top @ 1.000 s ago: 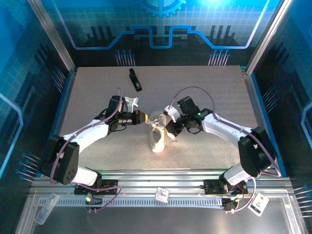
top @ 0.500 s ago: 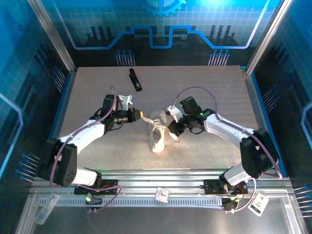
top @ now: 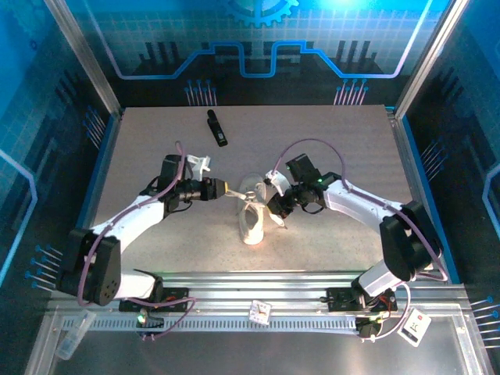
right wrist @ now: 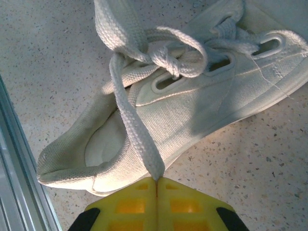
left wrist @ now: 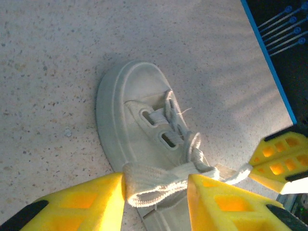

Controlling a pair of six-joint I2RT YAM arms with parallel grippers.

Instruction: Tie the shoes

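At the middle of the speckled grey surface (top: 336,141), between both arms: noted small white canvas low-top sneaker (top: 251,220) with flat off-white laces. Found left gripper (left wrist: 156,192) with jaws parted and a flattened lace loop (left wrist: 151,185) lying slack in the gap; cannot tell whether it touches either pad. Found right gripper (right wrist: 156,179) with jaws clenched on the other lace strand (right wrist: 137,130), drawn straight from the knot (right wrist: 168,60). Compared against a second ago: left jaws then shut, now released; left forearm swung slightly outward; sneaker unmoved. Read as letting go of the loop after a tightening pull; knot looks snug, bow probably not finished.
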